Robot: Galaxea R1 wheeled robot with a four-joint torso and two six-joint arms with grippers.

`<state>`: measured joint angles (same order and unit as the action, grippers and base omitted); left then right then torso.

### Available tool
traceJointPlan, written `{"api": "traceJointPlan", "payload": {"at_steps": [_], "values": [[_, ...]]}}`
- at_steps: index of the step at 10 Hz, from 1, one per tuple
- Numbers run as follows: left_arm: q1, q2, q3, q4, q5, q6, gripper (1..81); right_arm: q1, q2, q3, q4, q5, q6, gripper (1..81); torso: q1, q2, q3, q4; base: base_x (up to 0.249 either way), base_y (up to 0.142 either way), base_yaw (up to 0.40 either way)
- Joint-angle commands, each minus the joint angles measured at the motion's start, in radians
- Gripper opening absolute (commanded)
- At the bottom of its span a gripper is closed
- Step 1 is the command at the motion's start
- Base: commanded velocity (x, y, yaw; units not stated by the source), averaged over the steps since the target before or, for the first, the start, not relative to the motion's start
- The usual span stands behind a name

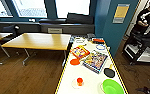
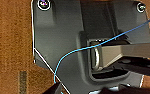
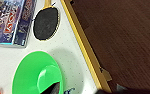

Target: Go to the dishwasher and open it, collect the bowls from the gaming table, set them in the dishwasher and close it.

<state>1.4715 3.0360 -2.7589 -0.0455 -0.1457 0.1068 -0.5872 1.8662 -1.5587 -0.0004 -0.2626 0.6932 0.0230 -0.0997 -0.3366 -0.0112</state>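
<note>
Plainly, two shallow round bowls lie on the gaming table (image 1: 66, 80), white-topped with a thin yellow edge: one light green bowl (image 1: 112, 87) at its near end, one orange bowl (image 1: 74, 61) farther along. Whether either gripper is spread cannot be told.

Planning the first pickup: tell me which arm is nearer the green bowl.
Right. Its wrist camera looks straight down on the green bowl at the white table's yellow edge; the left wrist camera looks down on brown floor.
</note>
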Motion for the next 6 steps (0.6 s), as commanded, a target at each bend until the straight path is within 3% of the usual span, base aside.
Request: {"api": "traceJointPlan", "payload": {"at_steps": [1,6], "values": [[-0.018,-0.006,-0.004,-0.007,0.063,0.001,81.1,0.094,-0.002,0.045,-0.003,-0.034,0.005,81.1,0.000,0.000,0.000,0.000,0.000,0.000,0.000],[-0.018,-0.011,-0.004,-0.007,0.061,0.001,81.1,0.043,0.069,0.034,0.000,-0.017,0.005,81.1,0.000,0.000,0.000,0.000,0.000,0.000,0.000]]}}
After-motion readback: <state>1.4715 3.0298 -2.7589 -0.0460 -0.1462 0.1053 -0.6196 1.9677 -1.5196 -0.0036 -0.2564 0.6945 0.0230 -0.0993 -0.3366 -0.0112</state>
